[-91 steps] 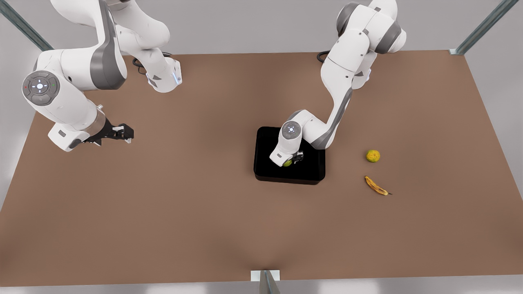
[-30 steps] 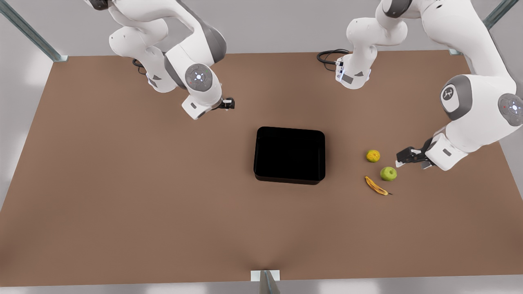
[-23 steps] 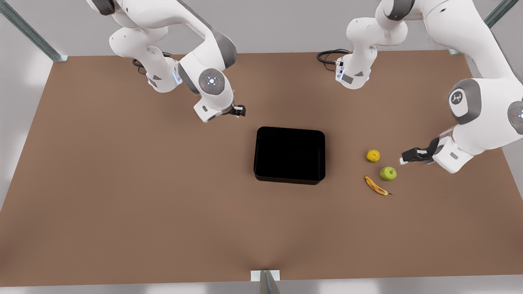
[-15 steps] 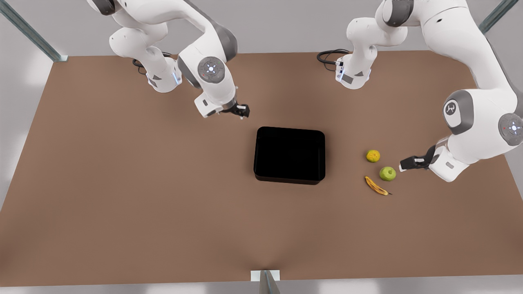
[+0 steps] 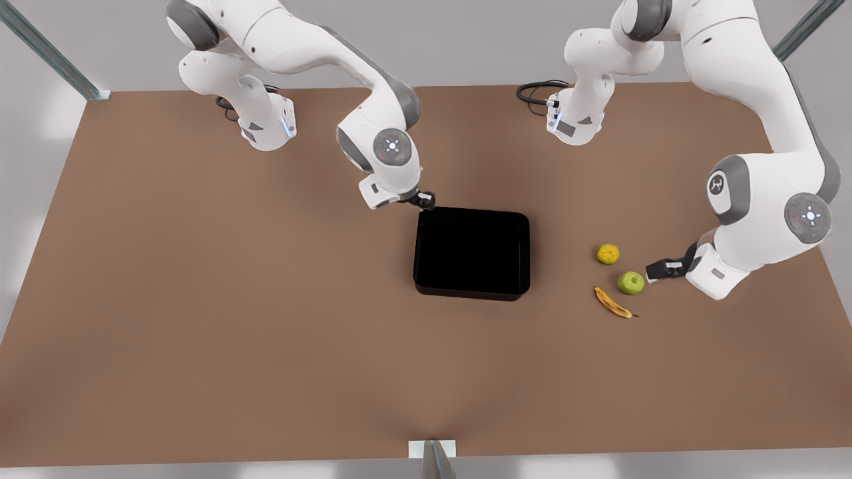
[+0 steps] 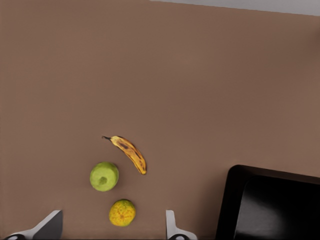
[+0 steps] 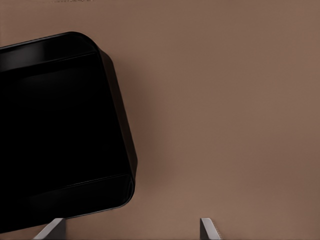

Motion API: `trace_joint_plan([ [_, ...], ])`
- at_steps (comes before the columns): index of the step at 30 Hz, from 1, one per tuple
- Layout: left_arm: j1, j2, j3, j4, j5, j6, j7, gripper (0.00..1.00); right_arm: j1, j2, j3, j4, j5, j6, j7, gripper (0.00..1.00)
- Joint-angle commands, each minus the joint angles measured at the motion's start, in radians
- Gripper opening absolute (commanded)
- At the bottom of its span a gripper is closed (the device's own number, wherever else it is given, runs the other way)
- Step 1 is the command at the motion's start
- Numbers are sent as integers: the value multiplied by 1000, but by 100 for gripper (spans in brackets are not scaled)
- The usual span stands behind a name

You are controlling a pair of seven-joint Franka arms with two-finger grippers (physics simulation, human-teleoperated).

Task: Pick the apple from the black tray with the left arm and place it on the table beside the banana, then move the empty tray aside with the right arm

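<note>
The right arm's black gripper (image 5: pixel 426 199), fingers spread wide, is hovering at the far left corner of the glossy black rectangular tray (image 5: pixel 471 253). Further right, the small green apple (image 5: pixel 631 283) is lying on the brown table (image 5: pixel 233 319) between the mottled yellow-orange fruit (image 5: pixel 607 253) and the spotted yellow banana (image 5: pixel 612 303). The left gripper (image 5: pixel 659 269), fingers wide apart, is hanging just right of the apple.

Apple (image 5: pixel 631 283) plain green; banana (image 5: pixel 613 303) yellow with brown spots; round fruit (image 5: pixel 607 254) mottled yellow-orange; tray (image 5: pixel 472 289) glossy black; table (image 5: pixel 233 319) matte brown.

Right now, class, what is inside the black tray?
Nothing shows inside the black tray: its glossy floor is bare in the front view. The apple lies on the table beside the banana. The right gripper hovers open at the tray's corner.
</note>
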Motion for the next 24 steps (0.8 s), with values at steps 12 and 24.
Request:
trace_joint_plan([
  [12, 1, -10, 6, 3, 18, -5, -18, 100, 1, 128, -1, 8, -66, 210, 130, 100],
  [24, 0, -4, 0, 11, 19, -4, -17, 100, 17, 203, 13, 44, -75, 249, 112, 100],
])
